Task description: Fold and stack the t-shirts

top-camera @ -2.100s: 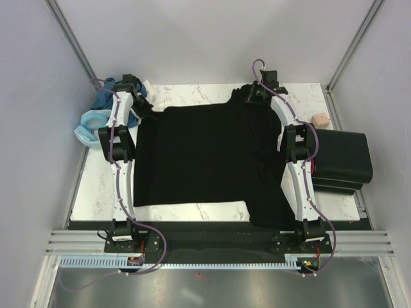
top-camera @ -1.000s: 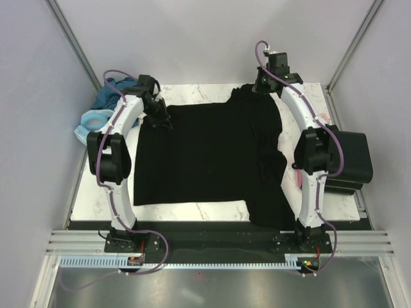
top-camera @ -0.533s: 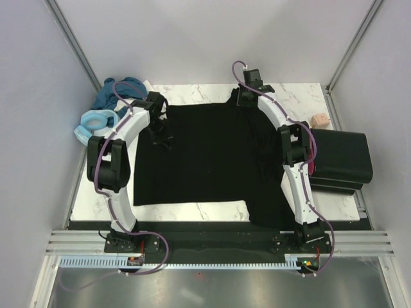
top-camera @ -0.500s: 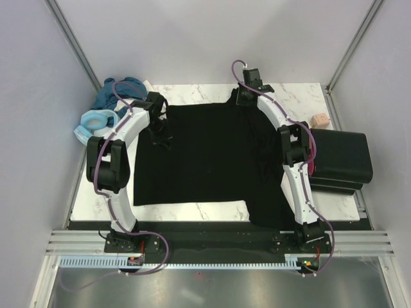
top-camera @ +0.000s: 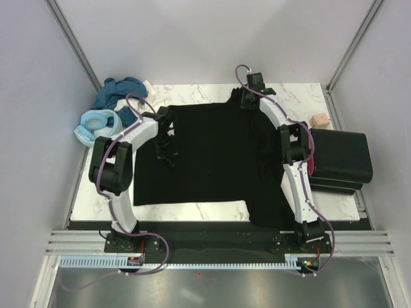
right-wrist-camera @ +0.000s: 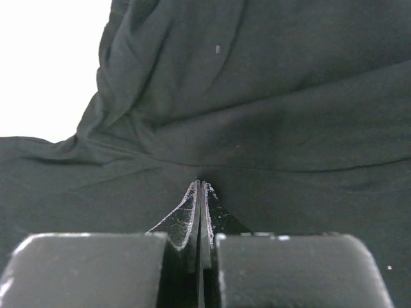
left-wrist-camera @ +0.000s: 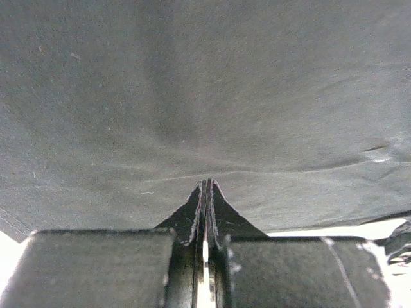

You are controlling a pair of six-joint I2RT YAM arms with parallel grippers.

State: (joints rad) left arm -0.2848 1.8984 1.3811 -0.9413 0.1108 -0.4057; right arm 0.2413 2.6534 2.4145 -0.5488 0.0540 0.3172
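black t-shirt [top-camera: 212,160]: soft matt cloth, fine knit with a few pale lint specks close up; shallow creases toward 3 o'clock.
teal-blue t-shirt [top-camera: 119,90]: matt cloth, crumpled, at 10 o'clock of the table.
light blue ring-shaped cushion [top-camera: 90,128]: matt cloth, at 9 o'clock.
folded black stack [top-camera: 343,160]: matt dark cloth, smooth-faced, at 3 o'clock.
table [top-camera: 192,93]: white marble-look top, grey-veined, smooth with a slight sheen.
block [top-camera: 318,120]: pinkish-beige, matt; material unclear.
left arm [top-camera: 122,192], right arm [top-camera: 298,186]: glossy white plastic-looking shells, matt black joints.
cables [top-camera: 138,99]: smooth purple sheath.
front rail [top-camera: 70,242]: bare metal, dull shine.
left gripper [left-wrist-camera: 207,186], right gripper [right-wrist-camera: 199,186]: matt black fingers, edges scuffed pale and rough.
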